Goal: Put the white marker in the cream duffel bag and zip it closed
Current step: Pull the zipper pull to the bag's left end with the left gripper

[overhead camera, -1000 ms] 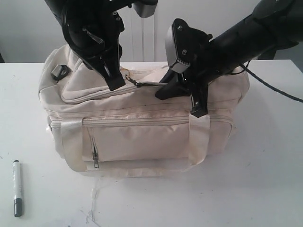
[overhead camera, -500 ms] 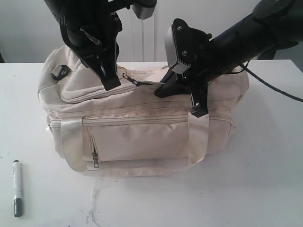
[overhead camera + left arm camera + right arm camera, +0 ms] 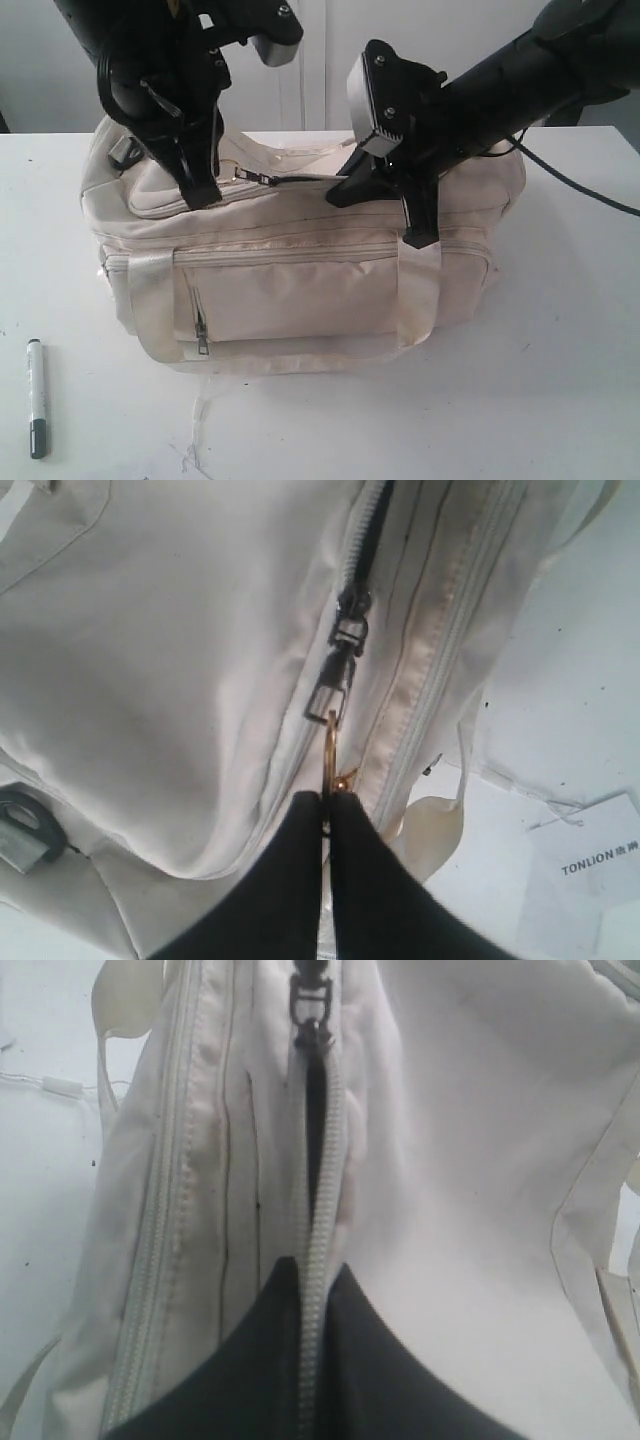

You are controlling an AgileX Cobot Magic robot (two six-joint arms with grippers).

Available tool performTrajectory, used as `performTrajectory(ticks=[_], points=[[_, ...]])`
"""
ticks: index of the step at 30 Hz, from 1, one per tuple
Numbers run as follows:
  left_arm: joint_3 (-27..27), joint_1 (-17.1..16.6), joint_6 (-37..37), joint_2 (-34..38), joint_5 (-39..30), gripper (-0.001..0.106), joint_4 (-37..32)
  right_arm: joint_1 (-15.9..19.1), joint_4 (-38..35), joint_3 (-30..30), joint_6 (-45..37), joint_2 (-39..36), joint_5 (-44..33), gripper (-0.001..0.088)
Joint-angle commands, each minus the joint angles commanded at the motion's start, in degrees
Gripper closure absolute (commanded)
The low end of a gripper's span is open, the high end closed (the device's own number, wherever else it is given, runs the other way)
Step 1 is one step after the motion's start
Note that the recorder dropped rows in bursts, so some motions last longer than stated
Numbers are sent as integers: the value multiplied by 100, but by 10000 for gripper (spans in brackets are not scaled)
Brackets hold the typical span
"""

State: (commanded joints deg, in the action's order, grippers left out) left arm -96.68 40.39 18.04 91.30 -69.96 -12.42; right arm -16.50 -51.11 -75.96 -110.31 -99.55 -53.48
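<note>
white marker (image 3: pixel 36 398) lies near the counter's (image 3: pixel 560 350) front-left corner, well apart from the cream duffel bag (image 3: pixel 300 290) mid-counter, so it's not in yet. Left fingers (image 3: pixel 295 870) are pinched tight on the thin ring (image 3: pixel 328 742) of the zip pull (image 3: pixel 335 675); right fingers (image 3: pixel 375 1360) are clamped on the top zip (image 3: pixel 315 1210) further along. Risks: ring slips from the pinch, or soft fabric bunches and jams the slider.

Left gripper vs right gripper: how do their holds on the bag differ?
Left gripper pinches the gold ring of the zip pull; right gripper clamps the zip track itself. In the exterior view, the left gripper is toward the bag's left end and the right gripper is near its middle. Shared: both shut, both on the cream duffel bag's top zip.
</note>
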Motion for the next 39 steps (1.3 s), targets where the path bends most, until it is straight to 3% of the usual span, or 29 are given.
performTrajectory(ticks=[4,15,34,39], points=[[0,-143,0,0,0,1053,53,0,0,0,0,0,0,868],[0,-157,16,-194,0,1053,-46,0,0,0,0,0,0,868],[0,-849,107,-282,0,1053,330,0,0,0,0,0,8,868],[8,-1236,144,-329,0,1053,602,0,0,0,0,0,84,868]])
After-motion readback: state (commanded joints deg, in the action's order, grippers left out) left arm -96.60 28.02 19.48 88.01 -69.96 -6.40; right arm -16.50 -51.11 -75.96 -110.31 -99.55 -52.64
